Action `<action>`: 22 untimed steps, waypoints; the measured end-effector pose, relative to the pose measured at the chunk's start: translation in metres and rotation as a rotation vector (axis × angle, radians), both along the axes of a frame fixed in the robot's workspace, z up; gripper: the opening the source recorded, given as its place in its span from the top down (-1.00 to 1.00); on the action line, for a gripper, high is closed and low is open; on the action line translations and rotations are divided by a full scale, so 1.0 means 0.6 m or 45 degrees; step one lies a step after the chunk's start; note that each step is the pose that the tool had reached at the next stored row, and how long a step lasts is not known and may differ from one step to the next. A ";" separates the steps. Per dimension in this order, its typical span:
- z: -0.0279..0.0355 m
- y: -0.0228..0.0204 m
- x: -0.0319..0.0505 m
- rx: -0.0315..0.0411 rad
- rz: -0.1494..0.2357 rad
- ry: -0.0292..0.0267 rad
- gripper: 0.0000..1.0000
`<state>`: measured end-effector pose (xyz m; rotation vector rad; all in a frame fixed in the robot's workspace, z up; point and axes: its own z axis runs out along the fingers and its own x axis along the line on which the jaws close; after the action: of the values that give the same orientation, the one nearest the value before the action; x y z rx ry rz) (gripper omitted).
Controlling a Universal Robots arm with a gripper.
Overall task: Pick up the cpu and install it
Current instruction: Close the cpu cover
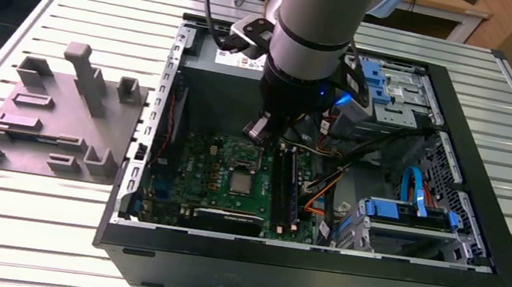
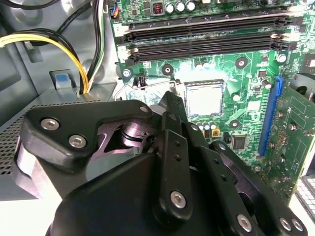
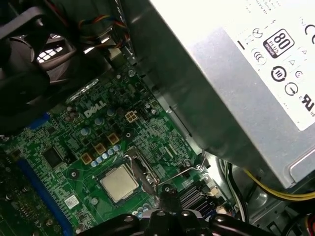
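The cpu [image 1: 242,181] is a small silvery square lying flat in its socket on the green motherboard [image 1: 203,159] inside the open computer case. Both wrist views show the cpu [image 2: 204,98] [image 3: 119,182] bare, with the hinged socket frame [image 3: 139,168] raised beside it and the wire lever [image 3: 183,172] swung out. My gripper [image 1: 257,132] hangs low over the board, a short way from the chip. Its fingertips [image 2: 172,98] [image 3: 167,193] are pressed together just beside the socket frame and lever, with nothing visible between them.
The large grey power supply box [image 3: 236,83] with a white label stands close to the gripper. Yellow and black cables [image 2: 59,46] run alongside. Black memory slots [image 2: 206,37] lie to one side of the socket. A grey fixture block [image 1: 63,120] sits outside the case at the exterior view's left.
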<state>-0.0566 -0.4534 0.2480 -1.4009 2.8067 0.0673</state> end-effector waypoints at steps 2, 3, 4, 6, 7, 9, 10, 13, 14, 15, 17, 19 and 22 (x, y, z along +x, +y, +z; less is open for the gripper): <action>0.000 -0.0016 0.000 -0.0002 0.000 0.0001 0.80; 0.000 -0.0026 0.000 -0.0003 0.000 0.0000 0.80; 0.000 -0.0033 0.000 -0.0005 0.000 0.0001 0.80; 0.000 -0.0047 0.000 -0.0007 0.000 0.0001 0.80; 0.000 -0.0053 0.000 -0.0009 0.000 0.0001 0.80; 0.000 -0.0067 0.000 -0.0012 0.000 0.0001 0.80; 0.000 -0.0074 0.000 -0.0013 0.000 0.0001 0.80; 0.000 -0.0094 0.000 -0.0015 0.000 0.0001 0.80; 0.000 -0.0104 0.000 -0.0014 0.000 0.0000 0.80; 0.000 -0.0112 0.000 -0.0014 0.000 0.0000 0.80; 0.000 -0.0126 0.000 -0.0014 0.000 0.0001 0.80; 0.000 -0.0138 0.000 -0.0014 0.000 0.0001 0.80; -0.001 -0.0162 -0.003 -0.0015 0.001 0.0000 0.80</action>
<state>-0.0584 -0.4632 0.2475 -1.4017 2.8069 0.0657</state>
